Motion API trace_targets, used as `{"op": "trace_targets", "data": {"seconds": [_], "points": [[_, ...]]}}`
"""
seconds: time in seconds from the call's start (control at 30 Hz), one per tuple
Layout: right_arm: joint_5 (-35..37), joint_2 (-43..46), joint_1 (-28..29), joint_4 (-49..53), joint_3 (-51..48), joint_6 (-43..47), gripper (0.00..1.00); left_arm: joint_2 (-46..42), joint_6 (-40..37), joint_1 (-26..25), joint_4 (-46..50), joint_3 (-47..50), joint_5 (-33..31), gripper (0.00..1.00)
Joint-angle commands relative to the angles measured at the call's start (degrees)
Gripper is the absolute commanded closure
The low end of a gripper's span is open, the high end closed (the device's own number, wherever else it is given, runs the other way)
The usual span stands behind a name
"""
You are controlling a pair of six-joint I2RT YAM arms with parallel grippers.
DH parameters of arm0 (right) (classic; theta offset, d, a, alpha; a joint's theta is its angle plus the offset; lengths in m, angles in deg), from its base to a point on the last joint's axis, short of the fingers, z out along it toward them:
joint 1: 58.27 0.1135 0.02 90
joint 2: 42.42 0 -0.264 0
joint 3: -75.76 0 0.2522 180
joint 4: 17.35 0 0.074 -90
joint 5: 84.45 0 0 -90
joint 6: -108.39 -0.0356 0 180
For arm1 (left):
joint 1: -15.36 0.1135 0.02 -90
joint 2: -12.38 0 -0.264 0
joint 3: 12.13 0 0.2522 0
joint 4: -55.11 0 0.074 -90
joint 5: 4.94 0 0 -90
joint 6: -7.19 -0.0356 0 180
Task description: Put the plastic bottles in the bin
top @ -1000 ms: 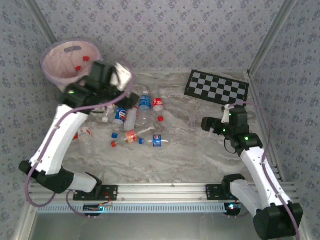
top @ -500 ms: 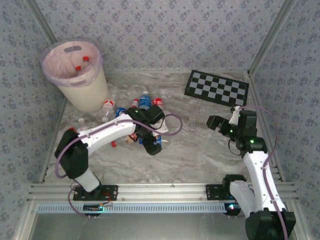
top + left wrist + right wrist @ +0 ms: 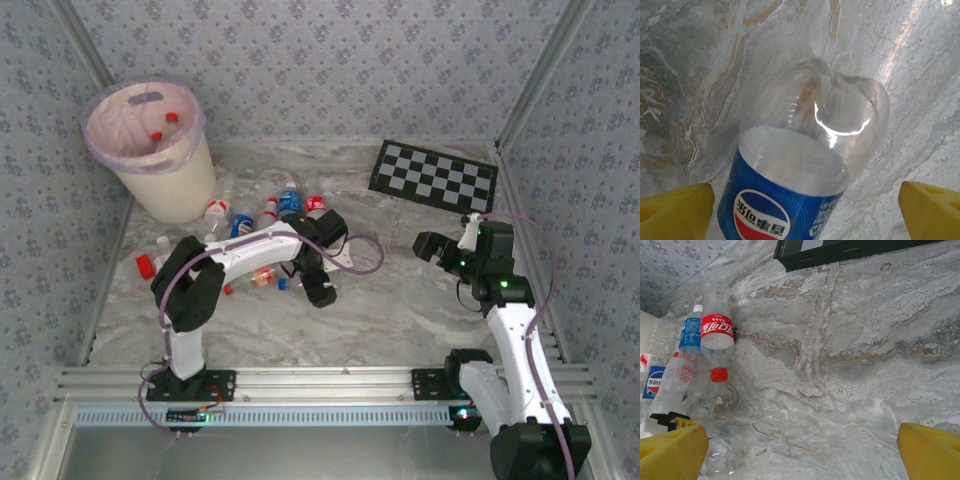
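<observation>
Several plastic bottles (image 3: 290, 205) lie scattered on the marble table between the bin and the centre. The cream bin (image 3: 182, 190) stands at the far left with two red-capped bottles (image 3: 168, 120) inside its pink bag. My left gripper (image 3: 320, 288) is low over the right end of the scatter. In the left wrist view a clear bottle with a blue label (image 3: 790, 190) lies between the wide-apart yellow fingertips (image 3: 675, 210), and my left gripper (image 3: 802, 212) is open, apart from it on both sides. My right gripper (image 3: 428, 245) hovers open at the right over bare table (image 3: 800, 452).
A black-and-white checkerboard (image 3: 433, 175) lies at the far right of the table, its edge at the top of the right wrist view (image 3: 840, 250). A red-labelled bottle (image 3: 716, 340) and a blue-labelled one (image 3: 690, 335) lie left of the right gripper. Patterned walls enclose the table.
My left arm swung from above the bin down to the middle of the table, its open gripper now straddling the blue-labelled bottle. The right arm drew back slightly, then stayed still.
</observation>
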Motion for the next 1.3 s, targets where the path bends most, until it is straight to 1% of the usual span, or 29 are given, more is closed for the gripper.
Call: {"op": "trace_targets", "data": {"seconds": [0.0,0.13,0.2,0.23,0.37,0.43,0.53,0.7,0.8,0.93,1.17,1.27], "points": [[-1.3,0.5,-0.5,1.5,-0.9,0.7,0.01,0.8,-1.1,0.3,-0.2,-0.9,1.5,0.14],[-1.3,0.3,-0.5,1.4,-0.8,0.9,0.01,1.3,-0.2,0.2,-0.1,-1.4,2.9,0.27],[-1.3,-0.1,-0.6,0.8,-0.7,0.9,0.01,1.9,0.1,0.3,0.6,-2.7,3.7,0.31],[-1.6,-0.3,-0.6,0.6,-0.6,1.0,0.01,2.4,0.1,0.2,1.3,-3.5,4.1,0.3],[-1.9,-0.5,-0.6,0.7,-0.7,1.1,0.01,3.9,-0.4,0.2,4.1,-4.6,3.5,0.13],[-1.5,-0.3,-0.7,1.4,-0.8,1.5,0.01,3.6,-0.9,0.2,4.5,-3.9,2.9,0.09],[-1.0,-0.2,-0.9,1.6,-1.1,1.9,0.01,2.8,-1.3,0.3,4.1,-2.4,1.4,0.07],[-1.5,-0.1,-1.0,1.4,-1.5,1.7,0.01,2.5,-0.3,0.8,3.8,-0.3,0.2,0.07],[-1.2,-0.1,-1.1,1.1,-1.9,1.8,0.01,2.4,0.6,0.9,2.1,1.7,0.1,0.11],[-2.2,-0.9,-1.2,0.0,-2.2,1.1,0.01,3.2,1.3,0.9,1.4,1.9,0.7,0.18],[-2.2,-1.1,-1.2,-0.5,-2.4,0.6,0.01,2.3,1.7,0.9,0.9,0.7,2.7,0.36],[-2.5,-1.0,-1.2,-0.9,-3.1,0.2,0.01,1.3,1.7,0.9,1.0,0.3,3.3,0.39]]}}
